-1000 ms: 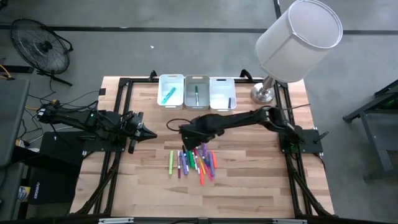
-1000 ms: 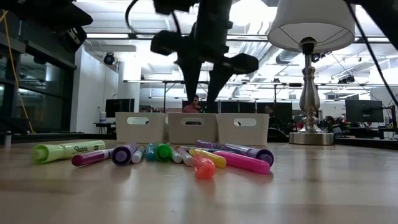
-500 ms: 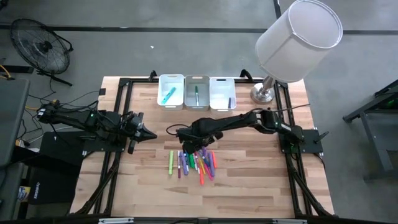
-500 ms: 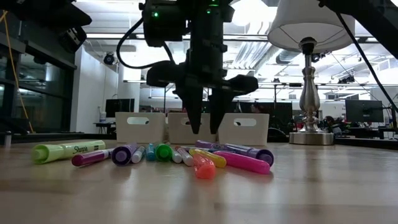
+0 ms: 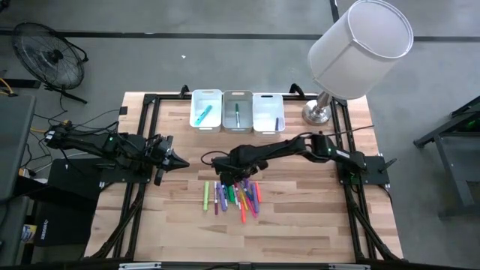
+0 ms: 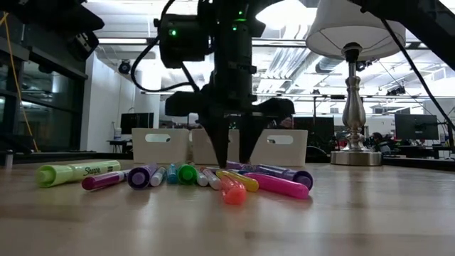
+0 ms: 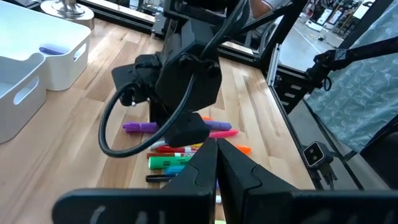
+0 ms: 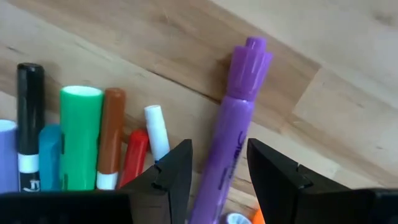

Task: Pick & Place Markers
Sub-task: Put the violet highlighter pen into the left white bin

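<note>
We saw the markers point(image 5: 232, 196) lying side by side in a loose row on the wooden table point(image 5: 315, 225), short capped sticks in green, purple, teal, red, orange, pink and yellow. The right gripper point(image 6: 232, 158) stood down among them, its parted fingers point(image 8: 171, 174) straddling a purple marker point(image 8: 230, 134), not visibly clamped. The left gripper point(image 5: 182, 160) waited clenched, well apart.

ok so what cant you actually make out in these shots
- High view: right gripper and arm cover part of the markers.
- Right wrist view: purple marker runs off the edge.
- Low view: bins show only front walls, contents hidden.
- Left gripper: waits aside.
</note>
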You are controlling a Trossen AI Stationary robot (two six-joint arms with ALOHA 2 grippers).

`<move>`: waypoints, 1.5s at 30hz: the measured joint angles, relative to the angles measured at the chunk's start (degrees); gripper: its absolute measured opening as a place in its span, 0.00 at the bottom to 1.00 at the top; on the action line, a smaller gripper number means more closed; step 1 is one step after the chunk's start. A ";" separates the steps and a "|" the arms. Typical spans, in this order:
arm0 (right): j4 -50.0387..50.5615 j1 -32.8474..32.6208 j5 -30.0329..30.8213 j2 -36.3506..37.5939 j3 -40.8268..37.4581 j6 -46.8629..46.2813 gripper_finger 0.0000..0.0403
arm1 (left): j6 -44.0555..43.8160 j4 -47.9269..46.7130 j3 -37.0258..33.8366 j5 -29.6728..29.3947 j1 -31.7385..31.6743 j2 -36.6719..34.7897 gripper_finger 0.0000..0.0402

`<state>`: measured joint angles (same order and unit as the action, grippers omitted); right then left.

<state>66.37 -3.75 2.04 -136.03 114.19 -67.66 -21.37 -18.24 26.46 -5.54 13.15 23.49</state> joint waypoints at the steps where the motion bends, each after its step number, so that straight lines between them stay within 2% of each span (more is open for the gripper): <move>1: 0.15 -0.01 -0.33 -0.10 -0.02 0.01 0.35 | 0.00 -0.01 0.00 0.00 0.00 0.00 0.00; 11: -2.41 -1.20 -4.30 -0.08 -3.99 -1.94 0.35 | 0.02 -1.22 0.00 -0.01 0.02 -0.01 0.00; 19: -5.79 -2.40 -3.84 -0.01 -6.80 -4.09 0.35 | 0.01 -2.32 0.00 -0.04 0.02 -0.02 0.00; 23: -5.93 -2.36 -3.97 -0.08 -6.85 -3.76 0.29 | 0.02 -2.34 0.00 -0.08 0.00 -0.01 0.00; 30: -6.26 -2.32 -3.88 -0.08 -6.91 -1.50 0.13 | 0.02 -2.34 0.00 -0.13 0.01 0.00 0.00; 39: -5.69 -2.32 -3.14 -0.17 -5.82 1.21 0.13 | 0.02 -2.32 0.00 -0.76 0.00 -0.01 0.00; 45: -4.23 -2.38 0.17 1.54 -4.55 2.17 0.13 | 0.02 -2.32 0.00 -0.87 0.00 0.00 0.00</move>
<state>62.14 -6.13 2.21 -134.49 109.64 -65.49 -21.34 -20.56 26.46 -6.42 13.15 23.49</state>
